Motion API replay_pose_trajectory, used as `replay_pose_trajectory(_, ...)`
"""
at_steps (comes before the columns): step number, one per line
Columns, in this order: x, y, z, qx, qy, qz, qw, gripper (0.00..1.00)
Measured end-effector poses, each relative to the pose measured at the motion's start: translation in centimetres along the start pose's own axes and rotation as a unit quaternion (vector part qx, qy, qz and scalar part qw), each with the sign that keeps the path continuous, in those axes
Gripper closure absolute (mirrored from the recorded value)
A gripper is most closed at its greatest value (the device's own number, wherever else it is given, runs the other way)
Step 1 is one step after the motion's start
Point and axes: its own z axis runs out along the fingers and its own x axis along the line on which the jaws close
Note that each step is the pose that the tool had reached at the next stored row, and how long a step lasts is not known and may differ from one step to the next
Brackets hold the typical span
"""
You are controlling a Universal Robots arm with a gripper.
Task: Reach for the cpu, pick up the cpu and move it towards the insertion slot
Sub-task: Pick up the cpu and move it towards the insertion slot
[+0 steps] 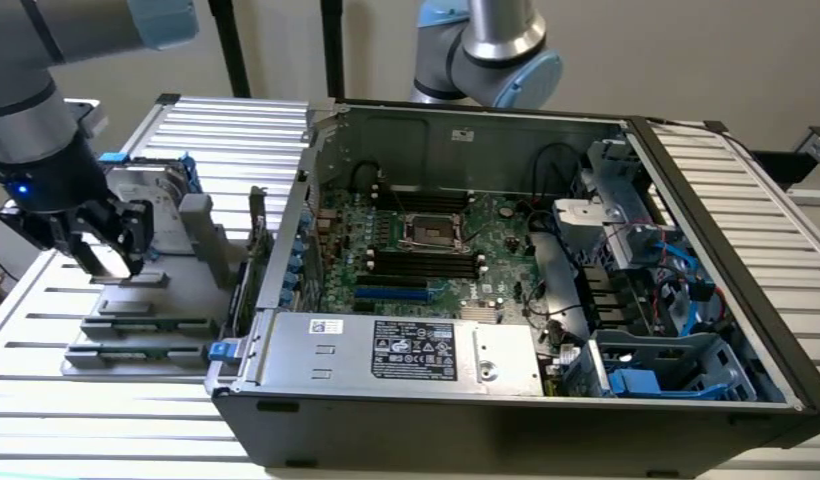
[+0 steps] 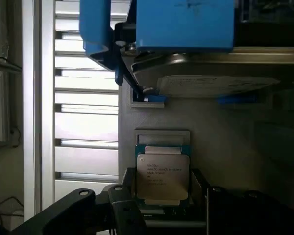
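Closest to me is the open computer case point(image 1: 517, 420), lying on its side on the slatted worktop point(image 1: 237, 130), with the power supply point(image 1: 410, 350) along its near edge. Deeper inside, on the green board, I see the insertion slot point(image 1: 430, 232), a square socket with a shiny metal frame and a dark centre, just beside the long black memory slots point(image 1: 417, 265). The end effector point(image 1: 110, 255) is not over the case at all. It hangs outside it, toward the exterior view's left, low over a grey fixture point(image 1: 143, 320) that rests on the worktop. In the wrist view the cpu point(image 2: 162, 175) is held between the end effector's fingers, lifted off this fixture, its metal top with the printed lines facing up. It is almost square, so I judge it has no real long axis to align with. The end effector is already closed on the chip. On the same fixture stands the larger hard drive point(image 2: 210, 83) with its blue bracket point(image 2: 186, 22), near the chip but apart from it. The relation that matters, in my judgement, is this: the chip is in the end effector's grasp, while the slot is well apart toward the exterior view's right, with the case wall point(image 1: 283, 240) between them.
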Motion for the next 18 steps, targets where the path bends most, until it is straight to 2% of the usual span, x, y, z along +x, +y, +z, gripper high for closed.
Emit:
replay_pose_trajectory(8, -0.7, -0.01, -3.64, -0.0001, 0.0015, 0.000, 1.0000, 0.46)
replay_pose_trajectory(18, -3.3, -0.07, -8.23, -0.0005, 0.0023, -0.003, 1.0000, 0.46)
